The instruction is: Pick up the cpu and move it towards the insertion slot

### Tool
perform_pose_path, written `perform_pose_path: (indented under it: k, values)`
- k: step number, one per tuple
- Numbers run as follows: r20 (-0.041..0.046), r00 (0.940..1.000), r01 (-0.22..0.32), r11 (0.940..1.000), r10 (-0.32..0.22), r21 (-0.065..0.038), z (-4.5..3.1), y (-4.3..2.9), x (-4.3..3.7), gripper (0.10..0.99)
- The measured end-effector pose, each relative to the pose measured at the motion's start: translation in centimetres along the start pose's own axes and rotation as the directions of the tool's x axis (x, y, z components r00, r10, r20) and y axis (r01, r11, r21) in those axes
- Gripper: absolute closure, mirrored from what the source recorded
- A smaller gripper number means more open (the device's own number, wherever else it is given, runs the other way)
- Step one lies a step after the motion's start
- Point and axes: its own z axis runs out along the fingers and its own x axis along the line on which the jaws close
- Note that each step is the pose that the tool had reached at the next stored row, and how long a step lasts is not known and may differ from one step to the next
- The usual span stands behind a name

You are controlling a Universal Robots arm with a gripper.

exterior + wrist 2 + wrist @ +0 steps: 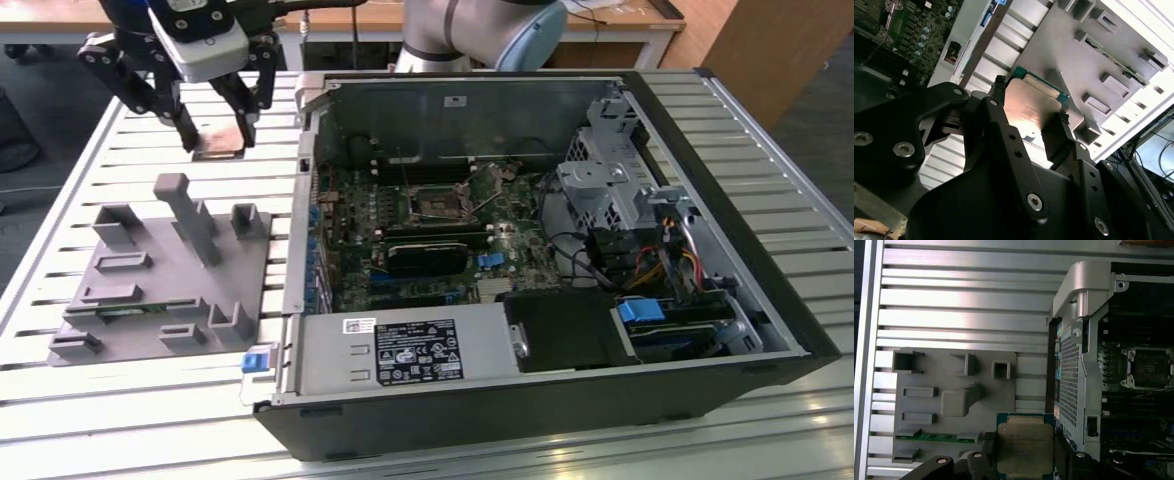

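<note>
One pincer (214, 135) at the exterior view's upper left grips the cpu (222, 152), seemingly lifted off the slatted surface (147, 130); carry it level rightward, judging clearance over the case wall, to the insertion slot (438, 203) mid-frame

The black end effector (1024, 460) grips the silvery-grey, green-edged cpu (1024, 447) above the pale grey fixture (949, 405) with its green memory stick (934, 437) on the silver slatted desk (964, 300).
</note>
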Motion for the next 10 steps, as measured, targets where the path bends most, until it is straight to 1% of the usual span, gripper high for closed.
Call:
perform_pose_path:
  k: [10]
  values:
    - [0.0001, 1.0000, 0.000, 1.0000, 0.000, 0.000, 0.01, 0.26, -1.03, 0.545]
